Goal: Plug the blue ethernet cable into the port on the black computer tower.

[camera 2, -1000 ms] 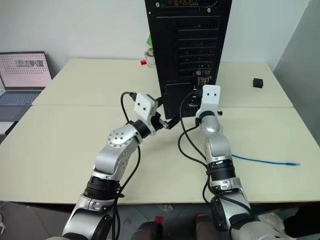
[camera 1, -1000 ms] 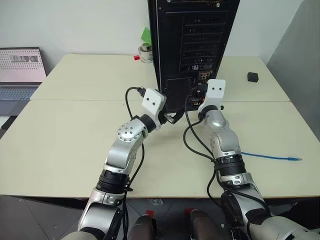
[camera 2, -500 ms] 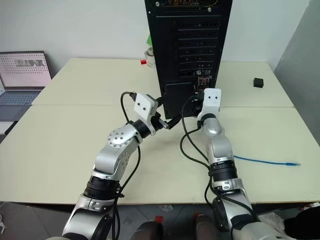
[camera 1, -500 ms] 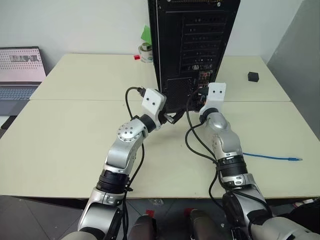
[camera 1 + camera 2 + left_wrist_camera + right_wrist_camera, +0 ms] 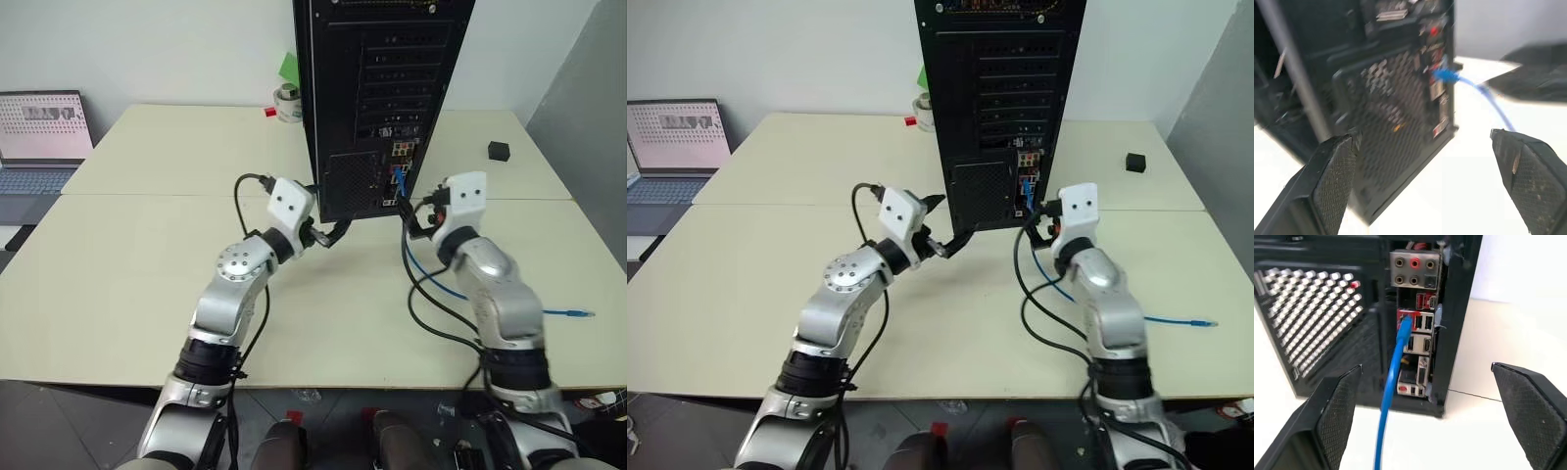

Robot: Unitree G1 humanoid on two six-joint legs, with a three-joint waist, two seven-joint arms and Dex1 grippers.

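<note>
Black metal fills the centre: the black computer tower (image 5: 377, 98) stands upright on the cream worktop (image 5: 127, 255), its rear face toward the robot. The blue ethernet cable (image 5: 1393, 382) sits plugged into the port (image 5: 1406, 320) on the connector strip and trails down onto the worktop toward four o'clock. The left gripper (image 5: 1425, 186) has its jaws spread wide, empty, at the tower's eight o'clock. The right gripper (image 5: 1430, 421) hangs near the strip at five o'clock, jaws wide apart, clear of the cable.
</note>
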